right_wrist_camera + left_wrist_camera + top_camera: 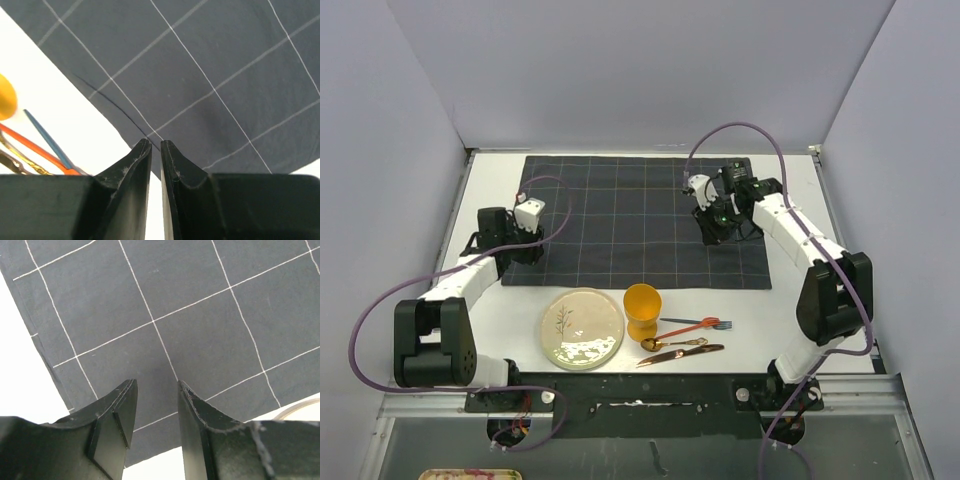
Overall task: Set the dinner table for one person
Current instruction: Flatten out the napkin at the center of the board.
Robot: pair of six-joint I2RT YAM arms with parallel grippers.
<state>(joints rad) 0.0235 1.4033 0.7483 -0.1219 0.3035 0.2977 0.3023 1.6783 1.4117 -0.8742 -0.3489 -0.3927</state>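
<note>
Top external shows one plate (582, 328), one cup (642, 310) (left end effector (156, 385) open, right (155, 142) closed)

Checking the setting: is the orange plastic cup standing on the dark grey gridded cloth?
No, the orange plastic cup stands on the white tabletop, off the dark grey gridded cloth.

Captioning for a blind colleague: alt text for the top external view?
The left arm and right arm reach over a dark grid cloth on the white table; nearer their bases lie a plate, orange cup and cutlery.
</note>
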